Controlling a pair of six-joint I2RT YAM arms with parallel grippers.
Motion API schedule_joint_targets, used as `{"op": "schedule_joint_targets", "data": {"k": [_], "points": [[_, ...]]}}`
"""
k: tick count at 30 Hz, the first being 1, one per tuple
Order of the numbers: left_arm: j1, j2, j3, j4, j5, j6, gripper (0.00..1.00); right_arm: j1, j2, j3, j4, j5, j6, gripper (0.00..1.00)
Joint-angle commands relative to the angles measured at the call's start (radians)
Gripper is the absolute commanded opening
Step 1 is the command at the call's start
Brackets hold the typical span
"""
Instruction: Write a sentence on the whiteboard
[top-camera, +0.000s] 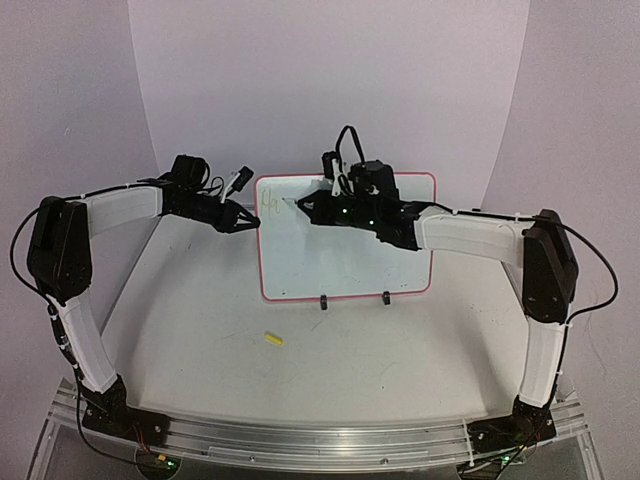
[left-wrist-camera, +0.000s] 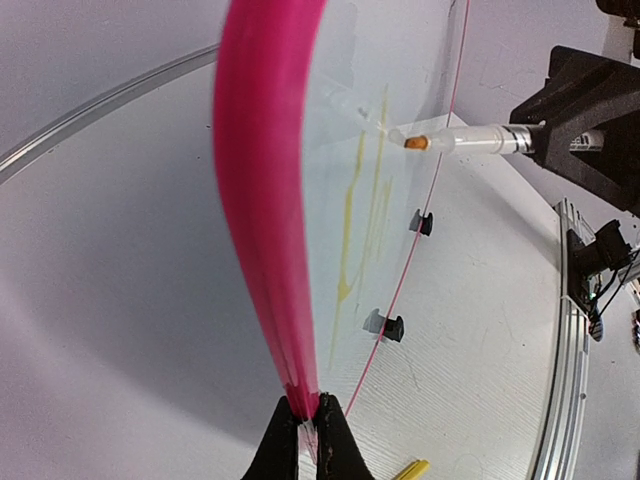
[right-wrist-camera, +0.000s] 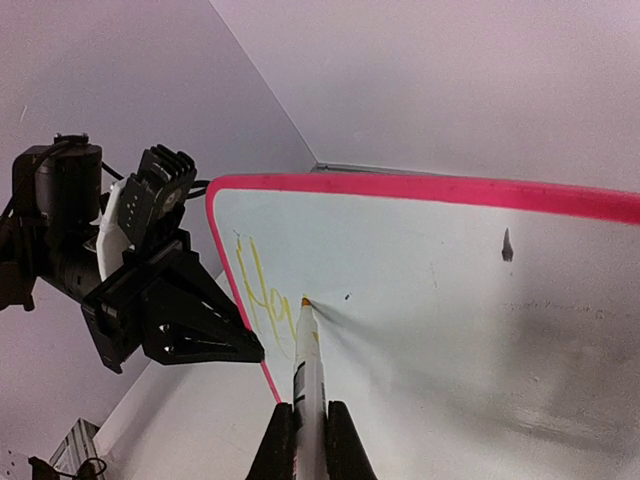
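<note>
The whiteboard (top-camera: 345, 262) stands upright on two black clip feet, white with a pink border. My left gripper (top-camera: 254, 222) is shut on its left edge, and the pink rim (left-wrist-camera: 262, 200) runs up from between those fingers (left-wrist-camera: 308, 400). My right gripper (right-wrist-camera: 310, 408) is shut on a white marker (right-wrist-camera: 307, 355) whose orange tip touches the board's upper left. The sentence (right-wrist-camera: 262, 295) is a few faint yellow letters just left of the tip, also visible from above (top-camera: 270, 205) and from the left wrist (left-wrist-camera: 350, 250).
A small yellow marker cap (top-camera: 273, 339) lies on the white table in front of the board, seen too by the left wrist (left-wrist-camera: 410, 470). The clip feet (top-camera: 323, 301) (top-camera: 387, 297) stick out at the board's bottom edge. Lavender backdrop walls close in behind.
</note>
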Motion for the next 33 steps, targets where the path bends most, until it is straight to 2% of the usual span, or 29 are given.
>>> {"op": "schedule_joint_targets", "data": {"k": [1, 16, 23, 33], "points": [[-0.002, -0.056, 0.005, 0.021, -0.016, 0.016, 0.0, -0.003, 0.017, 0.016, -0.018, 0.028, 0.011, 0.0], [-0.004, -0.061, 0.005, 0.02, -0.015, 0.014, 0.0, -0.001, -0.031, -0.109, -0.009, -0.034, 0.023, 0.0], [-0.004, -0.064, 0.004, 0.02, -0.017, 0.016, 0.0, 0.009, -0.103, -0.126, 0.066, -0.104, 0.017, 0.0], [-0.005, -0.062, 0.004, 0.022, -0.016, 0.014, 0.0, 0.025, -0.08, -0.074, 0.069, 0.009, -0.002, 0.0]]}}
